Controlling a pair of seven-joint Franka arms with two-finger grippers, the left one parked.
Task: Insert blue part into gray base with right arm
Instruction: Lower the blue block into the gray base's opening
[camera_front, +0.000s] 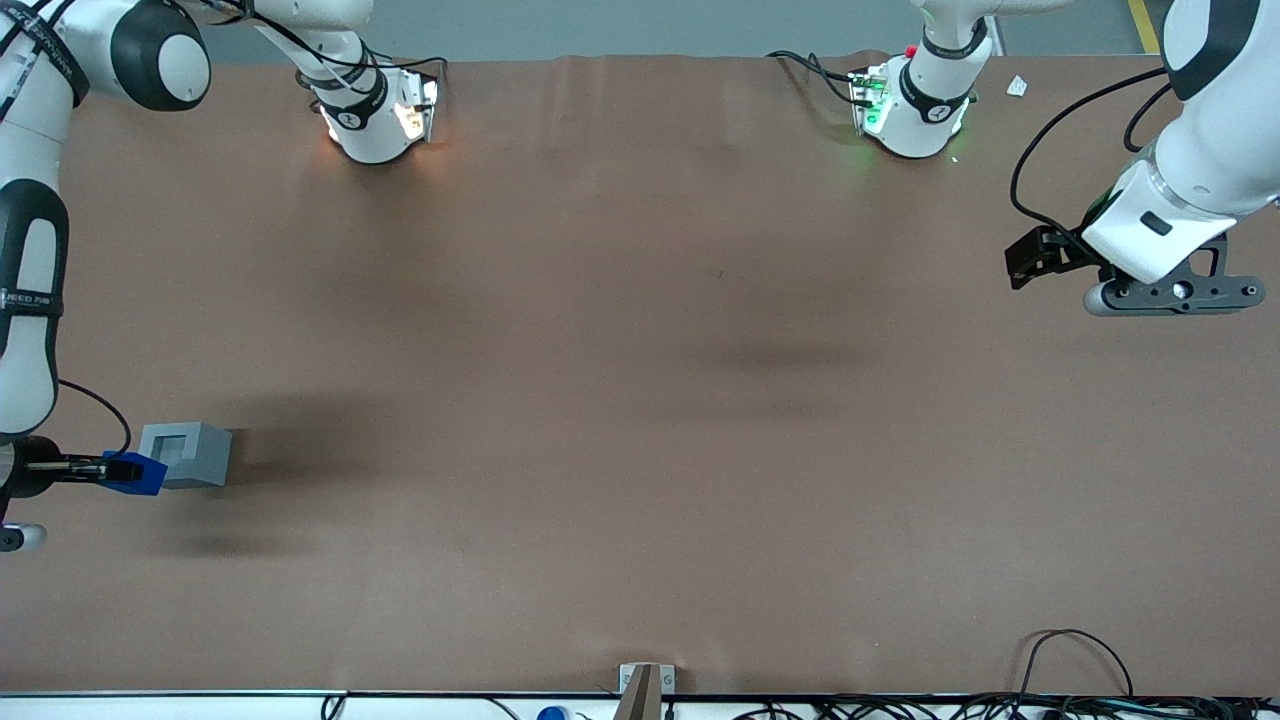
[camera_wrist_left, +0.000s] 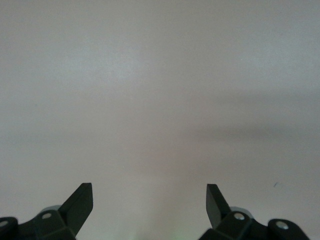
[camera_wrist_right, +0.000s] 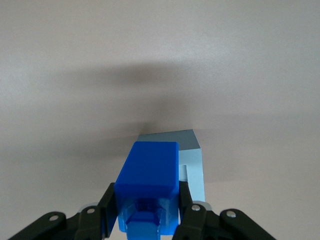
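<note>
The brown surface (camera_front: 640, 400) carries the gray base (camera_front: 186, 454) toward the working arm's end, its square recess facing up. The right arm (camera_front: 30, 270) reaches down along that end, and its gripper (camera_front: 118, 470) sits just beside the base on the side away from the parked arm, clamped on the blue part (camera_front: 138, 474). The wrist view shows the black fingers (camera_wrist_right: 186, 207) pressing both sides of the part (camera_wrist_right: 148, 175), which overlaps the base (camera_wrist_right: 192, 162) and partly covers its recess.
</note>
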